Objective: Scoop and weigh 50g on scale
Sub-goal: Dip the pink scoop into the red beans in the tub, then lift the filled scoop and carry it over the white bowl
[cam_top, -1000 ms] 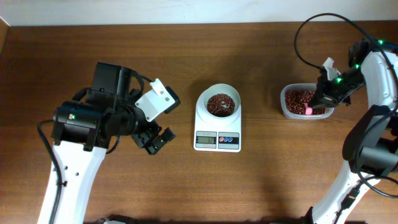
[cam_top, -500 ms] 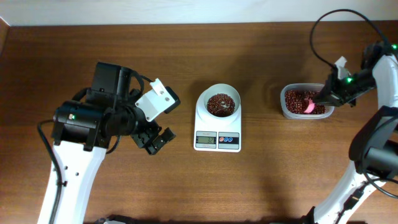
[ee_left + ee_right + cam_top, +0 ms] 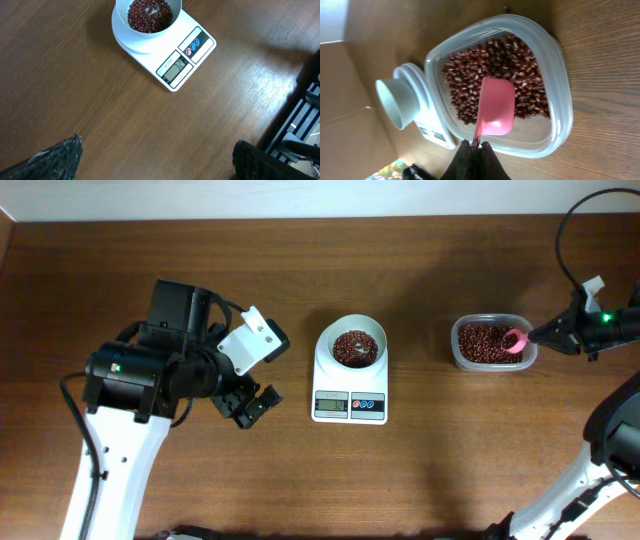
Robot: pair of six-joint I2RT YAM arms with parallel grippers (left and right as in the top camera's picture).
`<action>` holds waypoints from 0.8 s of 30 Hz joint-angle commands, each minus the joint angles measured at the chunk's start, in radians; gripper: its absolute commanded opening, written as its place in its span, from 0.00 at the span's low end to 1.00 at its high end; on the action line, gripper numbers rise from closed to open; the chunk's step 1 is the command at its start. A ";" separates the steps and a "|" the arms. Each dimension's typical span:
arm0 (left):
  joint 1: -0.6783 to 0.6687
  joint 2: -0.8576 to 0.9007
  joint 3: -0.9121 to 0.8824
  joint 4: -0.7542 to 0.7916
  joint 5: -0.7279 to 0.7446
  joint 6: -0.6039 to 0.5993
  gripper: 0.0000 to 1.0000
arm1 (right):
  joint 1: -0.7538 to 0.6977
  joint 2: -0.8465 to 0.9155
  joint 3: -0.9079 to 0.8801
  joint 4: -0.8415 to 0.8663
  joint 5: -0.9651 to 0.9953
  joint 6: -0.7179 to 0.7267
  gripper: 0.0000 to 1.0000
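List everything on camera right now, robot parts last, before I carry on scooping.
scale: one, white, table centre
bowl: one, white, round, on the scale
beans in bowl: one heap, dark red-brown, inside the bowl
tub: one, clear plastic, right of the scale
beans in tub: one layer, dark red-brown, covering its floor
scoop: one, pink, over the tub's beans
table: one, brown wood, under everything
left gripper: one, black, open, left of the scale
right gripper: one, black, shut on the scoop's handle

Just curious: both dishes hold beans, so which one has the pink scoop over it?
The clear tub: the right hand holds the pink scoop above its beans. The white bowl on the scale has no scoop.
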State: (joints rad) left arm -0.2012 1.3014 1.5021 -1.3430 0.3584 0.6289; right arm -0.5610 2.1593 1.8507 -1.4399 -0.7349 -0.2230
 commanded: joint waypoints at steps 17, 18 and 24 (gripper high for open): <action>0.005 -0.011 0.020 0.002 -0.003 0.015 0.99 | -0.029 0.006 -0.007 -0.085 -0.255 -0.118 0.04; 0.005 -0.011 0.020 0.002 -0.004 0.015 0.99 | -0.029 0.006 -0.007 -0.087 -0.262 -0.118 0.04; 0.005 -0.011 0.020 0.002 -0.003 0.015 0.99 | -0.022 0.006 -0.007 -0.094 -0.336 -0.118 0.04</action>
State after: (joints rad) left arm -0.2012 1.3014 1.5021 -1.3430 0.3588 0.6289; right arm -0.5858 2.1593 1.8492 -1.5330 -0.9958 -0.3202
